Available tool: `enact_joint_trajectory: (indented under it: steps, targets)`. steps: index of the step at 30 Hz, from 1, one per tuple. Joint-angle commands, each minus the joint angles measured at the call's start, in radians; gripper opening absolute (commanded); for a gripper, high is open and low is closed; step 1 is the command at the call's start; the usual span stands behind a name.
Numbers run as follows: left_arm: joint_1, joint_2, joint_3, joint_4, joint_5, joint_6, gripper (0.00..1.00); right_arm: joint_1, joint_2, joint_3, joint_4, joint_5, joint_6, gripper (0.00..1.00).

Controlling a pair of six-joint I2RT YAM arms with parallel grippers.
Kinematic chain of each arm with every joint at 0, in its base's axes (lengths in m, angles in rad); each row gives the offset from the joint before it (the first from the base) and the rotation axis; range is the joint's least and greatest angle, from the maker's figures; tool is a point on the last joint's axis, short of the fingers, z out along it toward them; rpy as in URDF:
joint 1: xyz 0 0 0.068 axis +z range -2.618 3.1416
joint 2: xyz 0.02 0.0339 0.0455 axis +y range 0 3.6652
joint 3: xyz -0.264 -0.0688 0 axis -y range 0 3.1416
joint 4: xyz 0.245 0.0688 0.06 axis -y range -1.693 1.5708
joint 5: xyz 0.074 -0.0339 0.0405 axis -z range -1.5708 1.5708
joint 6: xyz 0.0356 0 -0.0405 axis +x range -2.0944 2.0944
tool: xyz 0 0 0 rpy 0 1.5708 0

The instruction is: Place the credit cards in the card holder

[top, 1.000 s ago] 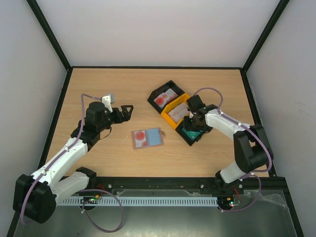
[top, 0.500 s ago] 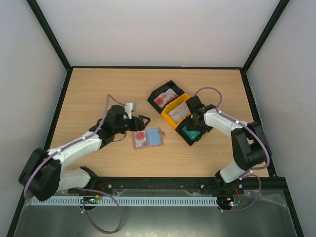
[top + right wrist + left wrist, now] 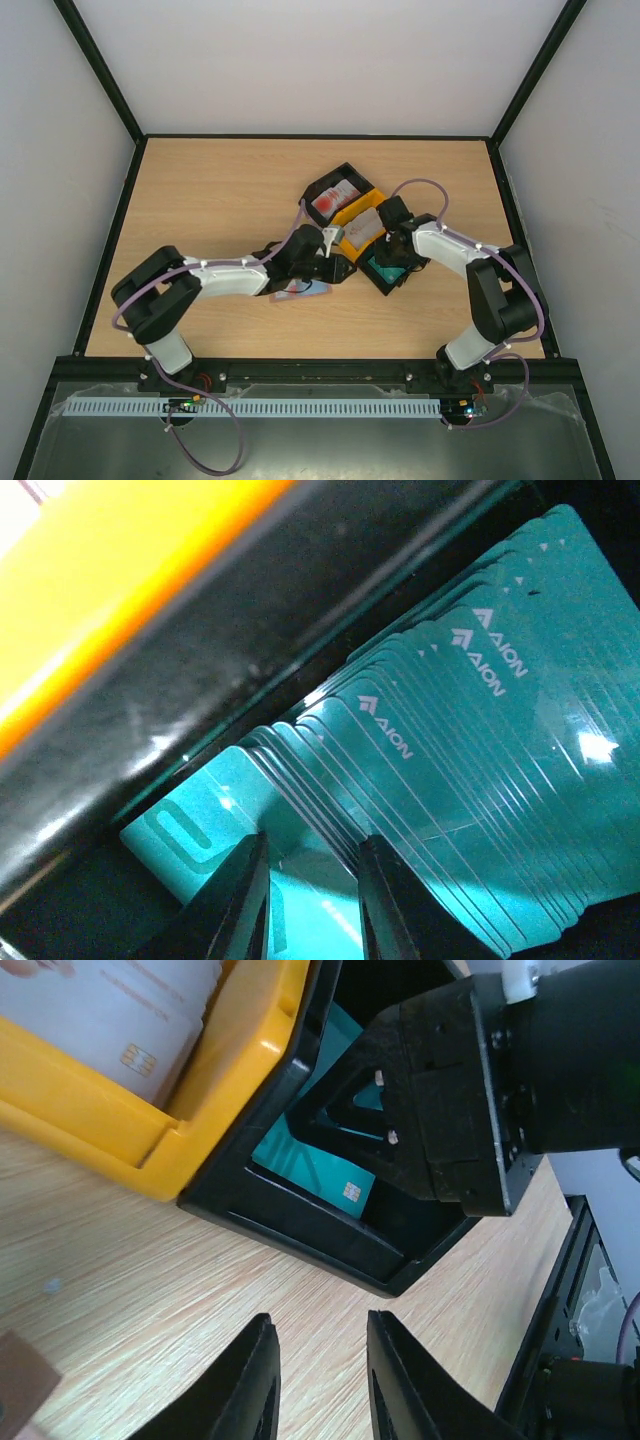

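The brown card holder (image 3: pixel 300 292) lies open mid-table, mostly hidden under my left arm; its corner (image 3: pixel 14 1388) shows in the left wrist view. My left gripper (image 3: pixel 334 265) (image 3: pixel 320 1318) hovers over bare wood just past it, open with a narrow empty gap. Several teal credit cards (image 3: pixel 470 730) (image 3: pixel 330 1175) lie fanned in a black tray (image 3: pixel 388 284). My right gripper (image 3: pixel 390 254) (image 3: pixel 312 842) reaches down into that tray. Its fingers stand a little apart over the teal cards, and one card face shows between them.
An orange tray (image 3: pixel 347 243) (image 3: pixel 200 1090) with white cards (image 3: pixel 110 1010) touches the teal cards' tray. Behind it a second black tray (image 3: pixel 322 186) holds red-and-white cards (image 3: pixel 333 199). The two grippers are close together; the right one (image 3: pixel 450 1110) shows in the upper right of the left wrist view.
My left arm has swung right across the table, over the card holder, towards the trays, and its jaws have narrowed. The right gripper has stayed in the teal cards' tray.
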State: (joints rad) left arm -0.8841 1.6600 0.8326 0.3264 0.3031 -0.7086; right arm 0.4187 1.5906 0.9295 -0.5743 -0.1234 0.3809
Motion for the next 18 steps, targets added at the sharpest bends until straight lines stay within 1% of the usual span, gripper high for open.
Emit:
enact_joint_trajectory:
  steps: [1,6,8,14,18]
  targets:
    - [-0.027,0.077,0.054,0.044,-0.019,0.004,0.24,0.004,0.012,-0.02,0.014,0.032,-0.009,0.24]
    - [-0.033,0.148,0.09,0.027,-0.027,-0.017,0.24,0.003,0.017,-0.018,0.019,0.054,-0.001,0.32]
    - [-0.033,0.173,0.107,0.023,-0.025,-0.03,0.24,0.003,0.018,-0.015,0.02,0.05,-0.001,0.32]
    - [-0.035,0.238,0.152,0.019,-0.007,-0.05,0.24,0.003,0.024,-0.005,0.005,-0.075,0.004,0.27]
    - [-0.034,0.263,0.179,-0.001,-0.008,-0.035,0.24,0.003,0.008,0.015,-0.023,-0.116,0.017,0.21]
